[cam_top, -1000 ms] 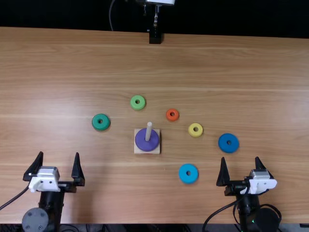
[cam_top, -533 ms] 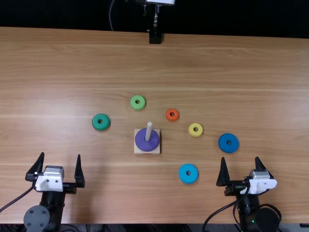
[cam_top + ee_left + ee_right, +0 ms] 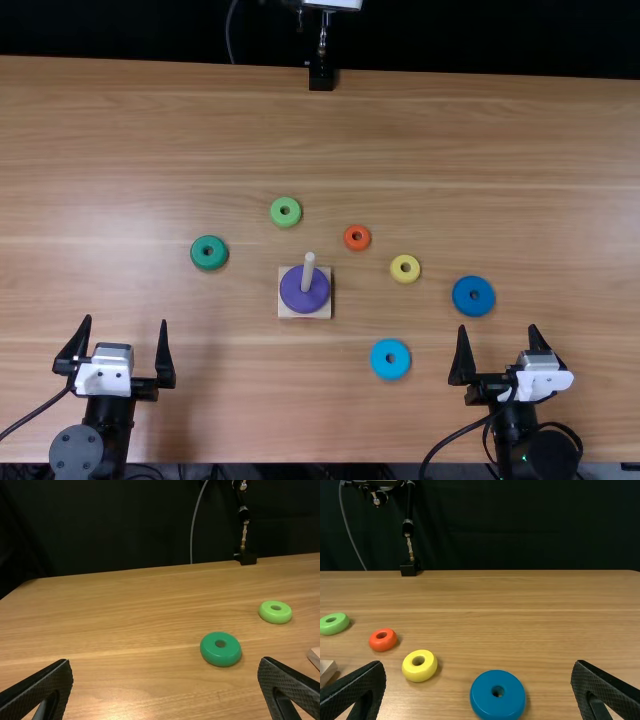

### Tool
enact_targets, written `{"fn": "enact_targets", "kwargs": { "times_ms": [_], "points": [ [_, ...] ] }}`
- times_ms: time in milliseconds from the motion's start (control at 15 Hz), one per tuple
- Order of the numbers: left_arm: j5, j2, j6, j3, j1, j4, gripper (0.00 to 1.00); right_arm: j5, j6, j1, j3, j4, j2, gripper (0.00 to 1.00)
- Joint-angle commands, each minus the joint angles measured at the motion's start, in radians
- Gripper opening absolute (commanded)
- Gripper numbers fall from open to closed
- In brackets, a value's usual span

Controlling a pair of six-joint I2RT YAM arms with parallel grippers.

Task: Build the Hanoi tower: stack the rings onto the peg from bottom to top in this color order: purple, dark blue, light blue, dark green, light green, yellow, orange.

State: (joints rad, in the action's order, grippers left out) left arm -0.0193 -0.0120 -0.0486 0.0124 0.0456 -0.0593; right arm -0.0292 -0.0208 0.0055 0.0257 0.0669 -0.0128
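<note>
1 ring [image 3: 291,294] on peg [image 3: 308,273]; 1 ring [image 3: 199,253] back-L, 1 ring [image 3: 276,212] behind, 2 rings [image 3: 347,238] back-R, 1 ring [image 3: 461,297] R, 1 ring [image 3: 379,359] front-R.

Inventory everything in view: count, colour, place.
Base: 1, pale wood, mid-table
Peg: 1, pale, upright on base
Purple ring: 1, purple, around peg
Dark blue ring: 1, dark blue, right
Light blue ring: 1, light blue, nearer right
Dark green ring: 1, dark green, left
Light green ring: 1, light green, beyond base
Orange ring: 1, orange, beyond base
Yellow ring: 1, yellow, right of base
Table: 1, light brown, underneath
Backdrop: 1, black, behind table
Stand: 1, black, far edge
Cable: 1, grey, behind table
Arms: 2, mostly black, near edge
Left gripper: 1, black, near left
Right gripper: 1, black, near right
</note>
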Motion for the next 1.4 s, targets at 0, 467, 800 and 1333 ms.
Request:
{"fn": "enact_targets", "kwargs": {
  "times_ms": [0,467,800,1333],
  "points": [
    [-0.003,0.012,-0.008,-0.012,-0.007,-0.02,1.0,0.009,0.002,-0.009,-0.01,-0.005,0.013,1.0],
    [-0.003,0.012,-0.008,-0.012,-0.007,-0.02,1.0,0.009,0.002,-0.009,-0.01,-0.005,0.013,1.0],
    [-0.003,0.012,-0.008,-0.012,-0.007,-0.02,1.0,0.011,0.008,-0.004,-0.007,-0.007,0.013,1.0],
    [-0.003,0.012,-0.008,-0.012,-0.007,-0.02,1.0,0.016,0.013,-0.015,0.33,-0.016,-0.216,1.0]
  ]
}}
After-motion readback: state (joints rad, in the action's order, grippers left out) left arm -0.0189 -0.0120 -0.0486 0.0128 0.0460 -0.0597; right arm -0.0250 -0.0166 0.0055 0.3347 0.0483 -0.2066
